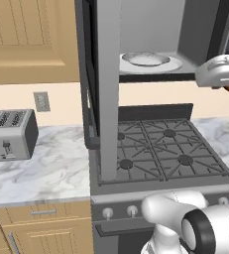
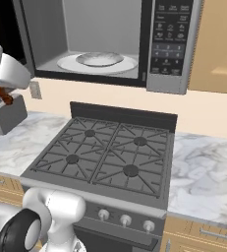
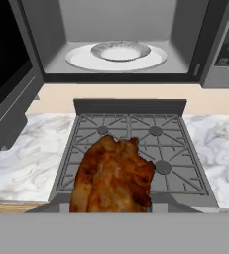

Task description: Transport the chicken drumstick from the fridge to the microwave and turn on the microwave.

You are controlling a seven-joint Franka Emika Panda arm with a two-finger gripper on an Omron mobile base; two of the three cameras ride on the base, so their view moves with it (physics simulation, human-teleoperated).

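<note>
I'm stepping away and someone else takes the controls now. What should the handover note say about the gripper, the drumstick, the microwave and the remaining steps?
Gripper: shut on the chicken drumstick, held in the air above the stove, in front of the microwave.
Microwave: door swung open; a white plate with a shallow bowl on it sits inside.
Done: drumstick is out of the fridge and carried to the microwave.
Left: place the drumstick inside, let go, pull the arm out, shut the door, press start on the button panel.
</note>
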